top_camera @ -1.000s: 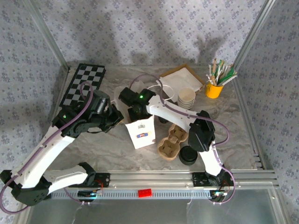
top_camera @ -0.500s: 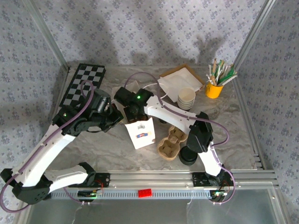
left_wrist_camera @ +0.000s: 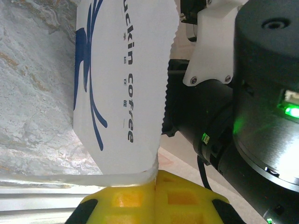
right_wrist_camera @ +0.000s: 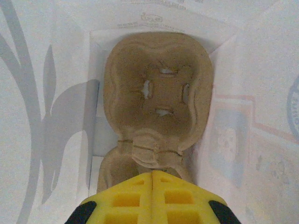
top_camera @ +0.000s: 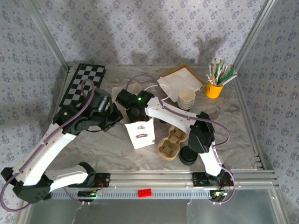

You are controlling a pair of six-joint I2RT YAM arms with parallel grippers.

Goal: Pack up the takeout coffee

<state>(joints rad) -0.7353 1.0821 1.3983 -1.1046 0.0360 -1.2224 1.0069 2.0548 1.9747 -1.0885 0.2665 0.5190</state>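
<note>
A white paper bag [top_camera: 140, 134] with blue print stands open at the table's middle. My left gripper [top_camera: 115, 119] is shut on the bag's rim, and in the left wrist view its yellow fingertips [left_wrist_camera: 156, 175] pinch the edge of the bag [left_wrist_camera: 121, 84]. My right gripper [top_camera: 135, 113] reaches down into the bag's mouth. Seen from the right wrist, that gripper [right_wrist_camera: 152, 173] is shut on the middle ridge of a brown pulp cup carrier [right_wrist_camera: 156, 88] that lies between the bag's white walls [right_wrist_camera: 37, 93]. The carrier's near cup hole is partly hidden by the fingers.
A second pulp carrier [top_camera: 172, 142] and a black lid [top_camera: 188, 155] lie right of the bag. A stack of paper cups [top_camera: 186, 98], napkins [top_camera: 180, 78] and a yellow cup of stirrers [top_camera: 215, 87] stand at the back right. A checkerboard [top_camera: 84, 84] lies back left.
The right gripper has stayed almost in place over the bag's mouth. The left gripper keeps its hold on the rim, and the bag has barely moved.
</note>
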